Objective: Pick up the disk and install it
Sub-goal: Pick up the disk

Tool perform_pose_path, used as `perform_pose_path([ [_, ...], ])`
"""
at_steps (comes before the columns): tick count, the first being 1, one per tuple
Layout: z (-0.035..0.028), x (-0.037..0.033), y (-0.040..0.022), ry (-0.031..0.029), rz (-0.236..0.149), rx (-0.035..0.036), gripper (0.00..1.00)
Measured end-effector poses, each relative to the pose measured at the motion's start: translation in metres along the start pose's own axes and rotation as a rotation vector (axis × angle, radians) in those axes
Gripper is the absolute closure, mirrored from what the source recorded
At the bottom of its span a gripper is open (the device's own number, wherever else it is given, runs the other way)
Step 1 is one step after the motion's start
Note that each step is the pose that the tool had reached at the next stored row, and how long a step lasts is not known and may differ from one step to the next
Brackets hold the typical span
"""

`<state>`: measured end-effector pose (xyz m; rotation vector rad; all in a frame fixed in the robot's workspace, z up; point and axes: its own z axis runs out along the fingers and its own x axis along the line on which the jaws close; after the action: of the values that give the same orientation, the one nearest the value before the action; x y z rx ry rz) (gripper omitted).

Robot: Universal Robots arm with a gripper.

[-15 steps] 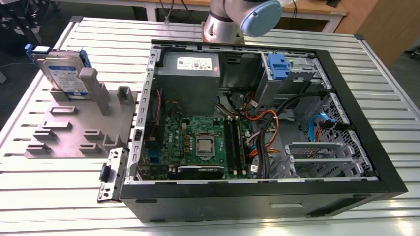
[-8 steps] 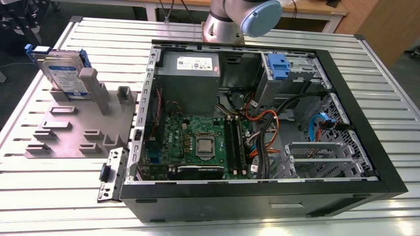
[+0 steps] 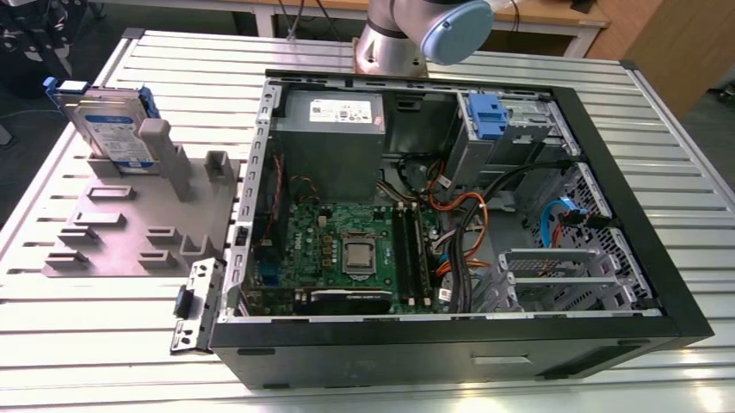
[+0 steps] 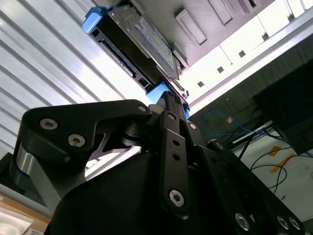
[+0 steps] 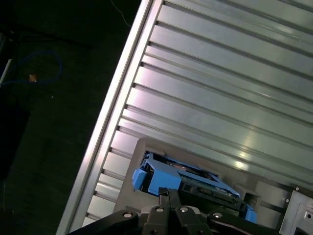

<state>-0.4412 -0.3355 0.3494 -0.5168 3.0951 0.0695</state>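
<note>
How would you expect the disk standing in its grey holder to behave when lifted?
The disk looks like a rigid metal slab, so likely stiff and dense. Standing on edge in the grey holder, it could tip if nudged sideways.

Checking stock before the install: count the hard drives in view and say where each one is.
1. The disk stands on edge in the grey holder at the exterior view's left, outside the computer case. More may be hidden in the case's drive bays.
</note>
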Motion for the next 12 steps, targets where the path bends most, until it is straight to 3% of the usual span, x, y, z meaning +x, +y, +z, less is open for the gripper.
perform_pose_path([
  [12, 0.0, 0.0, 0.0, 0.0029, -0.068, -0.0007, 0.89],
])
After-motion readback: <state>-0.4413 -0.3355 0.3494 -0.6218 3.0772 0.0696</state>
